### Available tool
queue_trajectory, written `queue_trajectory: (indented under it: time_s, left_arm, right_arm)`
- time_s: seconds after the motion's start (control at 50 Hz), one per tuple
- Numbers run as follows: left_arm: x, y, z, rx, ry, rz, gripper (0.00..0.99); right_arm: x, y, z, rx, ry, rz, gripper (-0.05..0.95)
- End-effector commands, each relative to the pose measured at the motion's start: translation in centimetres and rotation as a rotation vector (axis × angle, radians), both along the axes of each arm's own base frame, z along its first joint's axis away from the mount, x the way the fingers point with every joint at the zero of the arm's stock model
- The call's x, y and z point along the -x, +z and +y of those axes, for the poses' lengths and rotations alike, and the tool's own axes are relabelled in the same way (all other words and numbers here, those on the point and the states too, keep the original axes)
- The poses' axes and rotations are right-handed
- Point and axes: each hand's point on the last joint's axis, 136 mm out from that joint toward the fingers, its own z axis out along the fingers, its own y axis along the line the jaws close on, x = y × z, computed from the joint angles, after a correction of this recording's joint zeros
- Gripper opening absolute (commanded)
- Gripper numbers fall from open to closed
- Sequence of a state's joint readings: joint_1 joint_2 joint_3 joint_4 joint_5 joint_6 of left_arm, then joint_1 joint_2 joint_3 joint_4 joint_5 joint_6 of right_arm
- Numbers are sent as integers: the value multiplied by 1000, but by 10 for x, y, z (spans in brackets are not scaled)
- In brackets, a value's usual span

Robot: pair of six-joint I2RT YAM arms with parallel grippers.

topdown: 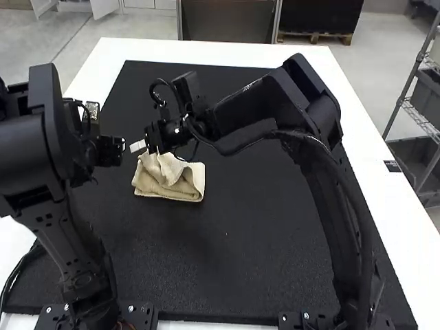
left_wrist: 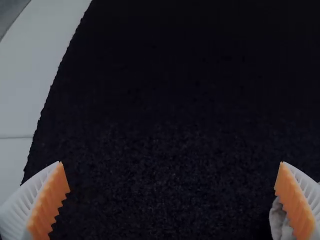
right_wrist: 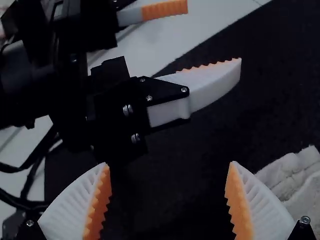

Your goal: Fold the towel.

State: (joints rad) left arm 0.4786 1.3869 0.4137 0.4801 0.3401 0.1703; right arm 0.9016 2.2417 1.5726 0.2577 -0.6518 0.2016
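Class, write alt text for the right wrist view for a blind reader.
The left gripper and right gripper, both open and empty, hang over a black mat; part of a pale, rumpled towel lies near the right one.

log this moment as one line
towel: bunched on black mat | left claw: open, empty | right claw: open, empty | fold: unfinished

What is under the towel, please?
The bunched towel lies on the black mat. Anything hidden beneath it or inside its folds cannot be seen.
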Motion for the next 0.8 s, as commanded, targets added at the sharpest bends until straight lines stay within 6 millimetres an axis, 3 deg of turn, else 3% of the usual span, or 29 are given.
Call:
queue_trajectory:
  time_s: [0.0, 0.08, 0.26, 0.44, 0.78]
  left_arm:
    - [0, 2, 4, 3, 12, -8, 967]
    - [0, 2, 3, 3, 11, -8, 969]
    - [1, 0, 3, 6, 11, -3, 969]
    - [1, -2, 1, 8, 6, 1, 969]
    - [1, -1, 2, 9, 7, -1, 967]
  right_arm:
    - [-4, 39, -5, -48, 9, -38, 538]
    - [-12, 36, -14, -27, -8, -33, 493]
    - [-25, 30, -35, 0, -38, -28, -21]
    - [-23, 18, -45, 19, -33, -39, -18]
    - [-37, 0, -58, 8, -70, -38, -20]
